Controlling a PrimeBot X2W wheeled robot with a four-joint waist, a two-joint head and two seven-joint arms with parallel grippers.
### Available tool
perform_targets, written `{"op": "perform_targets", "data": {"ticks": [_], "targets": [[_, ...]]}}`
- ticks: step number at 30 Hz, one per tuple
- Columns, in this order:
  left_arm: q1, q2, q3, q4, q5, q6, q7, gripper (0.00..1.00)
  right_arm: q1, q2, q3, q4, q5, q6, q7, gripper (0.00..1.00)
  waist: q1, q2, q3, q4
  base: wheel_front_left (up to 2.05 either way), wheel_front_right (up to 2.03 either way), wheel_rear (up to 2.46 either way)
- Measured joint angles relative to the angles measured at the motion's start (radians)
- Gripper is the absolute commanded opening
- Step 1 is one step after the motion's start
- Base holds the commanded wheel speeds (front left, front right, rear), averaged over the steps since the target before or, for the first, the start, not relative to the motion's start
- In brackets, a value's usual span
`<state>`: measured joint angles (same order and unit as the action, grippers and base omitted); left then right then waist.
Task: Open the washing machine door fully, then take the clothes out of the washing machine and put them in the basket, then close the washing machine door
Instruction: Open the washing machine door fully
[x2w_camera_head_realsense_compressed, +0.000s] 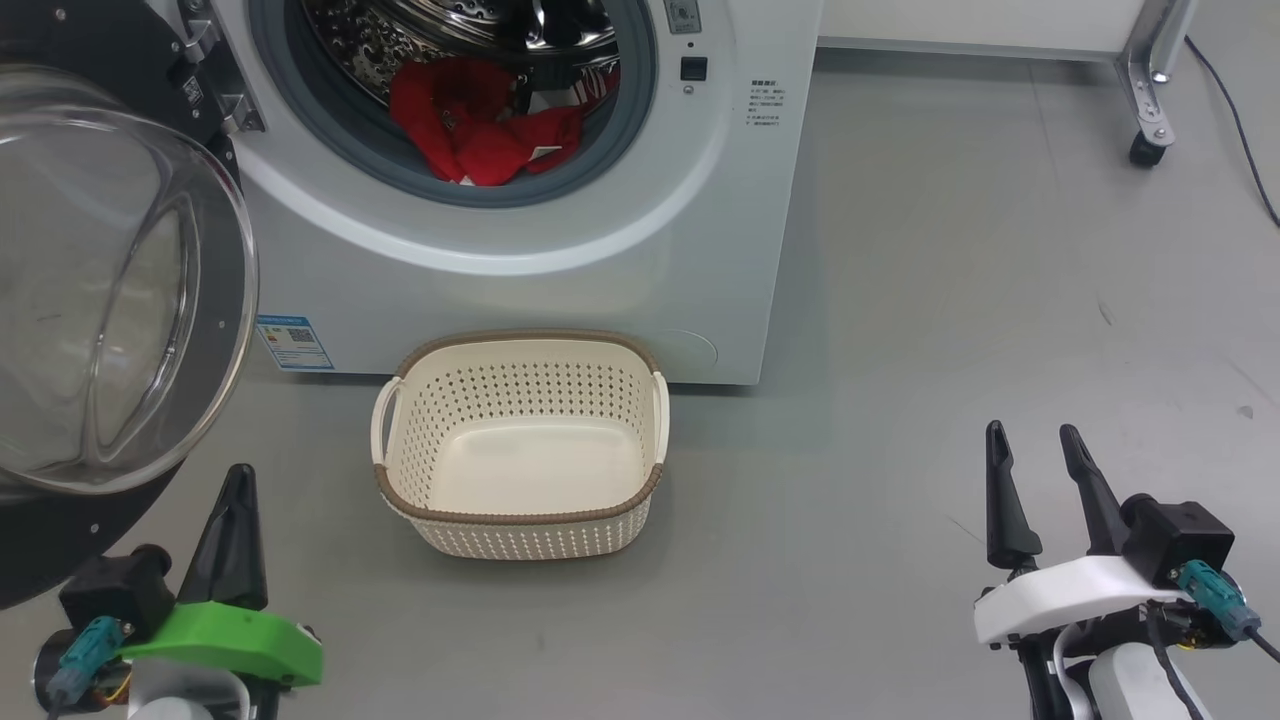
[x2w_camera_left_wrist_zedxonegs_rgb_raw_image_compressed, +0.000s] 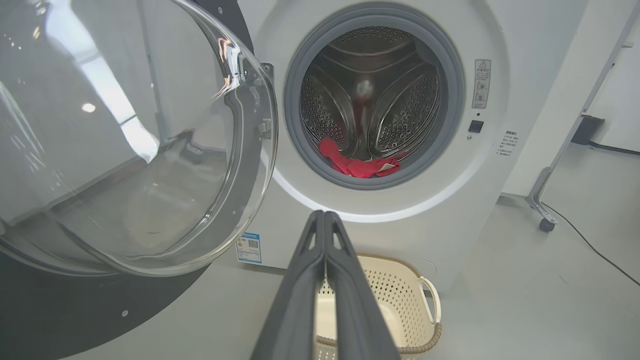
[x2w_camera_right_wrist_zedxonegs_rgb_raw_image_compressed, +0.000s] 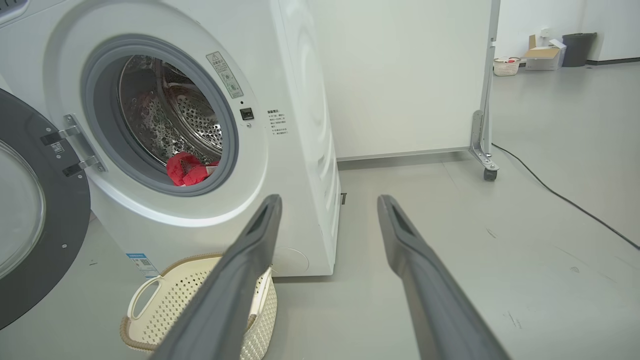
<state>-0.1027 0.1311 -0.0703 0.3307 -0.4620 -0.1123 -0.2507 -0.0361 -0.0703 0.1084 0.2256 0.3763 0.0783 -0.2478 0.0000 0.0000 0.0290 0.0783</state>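
Two hands hang low: left hand (x2w_camera_head_realsense_compressed: 240, 480) pressed together at seven o'clock, right hand (x2w_camera_head_realsense_compressed: 1032, 435) spread at five. With the washing machine door (x2w_camera_head_realsense_compressed: 236, 300) wide at nine, the clothes (x2w_camera_head_realsense_compressed: 480, 130) lie in the drum (x2w_camera_head_realsense_compressed: 350, 45) at twelve, above the basket (x2w_camera_head_realsense_compressed: 520, 338); I'd pinch a thick fold.

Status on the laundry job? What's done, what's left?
Done: the washing machine door stands wide open. In hand: nothing; the left gripper is shut and empty, the right gripper open, both low, clear of the drum. Left: the red clothes lie in the washing machine, the basket is empty, door to close.
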Motion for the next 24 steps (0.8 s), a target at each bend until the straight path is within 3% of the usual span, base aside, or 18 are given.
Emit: {"op": "perform_targets", "data": {"ticks": [5, 6, 7, 24], "targets": [[0.016, -0.016, 0.001, -0.051, 0.008, 0.0, 0.0, 0.04, 0.003, 0.0, -0.003, -0.01, -0.003, 0.0, 0.0, 1.0, 0.0, 0.0, 0.001, -0.017, 0.0, 0.0, 0.0], [0.018, -0.016, 0.001, -0.058, 0.016, 0.0, 0.0, 0.41, 0.007, 0.0, -0.006, -0.012, -0.003, 0.0, 0.0, 1.0, 0.0, 0.0, 0.001, -0.019, 0.0, 0.0, 0.0], [0.02, -0.017, 0.003, -0.067, 0.016, 0.0, 0.0, 1.0, 0.009, 0.0, -0.007, -0.015, -0.003, 0.0, 0.0, 1.0, 0.0, 0.0, 0.001, -0.02, 0.0, 0.0, 0.0], [0.08, -0.028, 0.01, -0.111, 0.013, -0.008, -0.001, 1.0, 0.025, 0.006, -0.005, -0.025, -0.011, 0.0, 0.0, 1.0, 0.0, 0.0, -0.004, -0.032, 0.0, 0.0, 0.0]]}}
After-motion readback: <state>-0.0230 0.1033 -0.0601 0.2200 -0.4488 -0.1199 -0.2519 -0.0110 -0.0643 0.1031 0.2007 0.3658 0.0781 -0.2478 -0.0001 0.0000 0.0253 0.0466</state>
